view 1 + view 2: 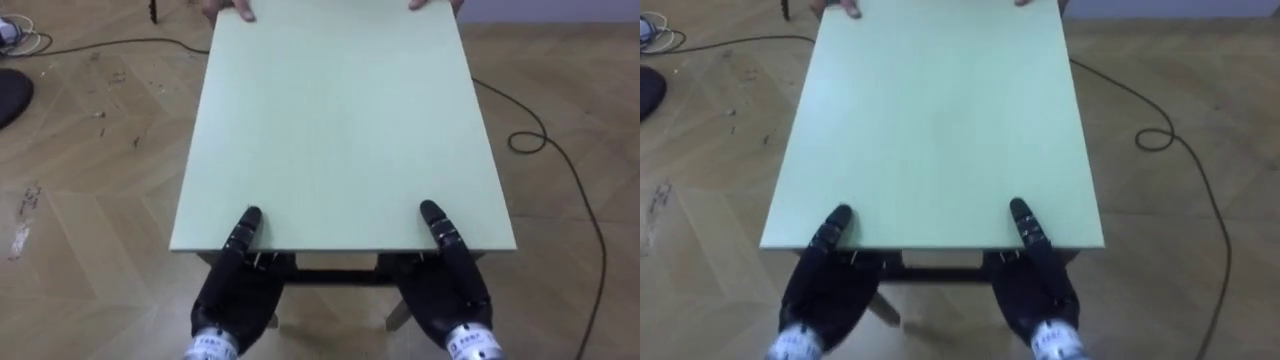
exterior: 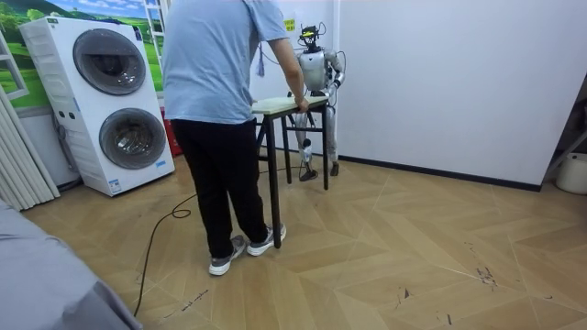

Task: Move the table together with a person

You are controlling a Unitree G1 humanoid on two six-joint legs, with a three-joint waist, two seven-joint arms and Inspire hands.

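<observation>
A pale green table (image 1: 340, 130) stretches away from me. My left hand (image 1: 235, 290) and right hand (image 1: 450, 285) grip its near edge, each with the thumb on top and the palm below; the fingers are hidden beneath the top. At the far edge a person's hands (image 1: 225, 10) hold the tabletop. In the room view the person (image 2: 220, 92) stands with their back to the camera at one end of the table (image 2: 275, 105). I stand at the other end, near a white wall.
A dark cable (image 1: 540, 130) loops over the wooden floor right of the table. A dark round object (image 1: 10, 95) lies at the left. Stacked washing machines (image 2: 110, 101) stand at the room view's left. Open floor spreads to its right.
</observation>
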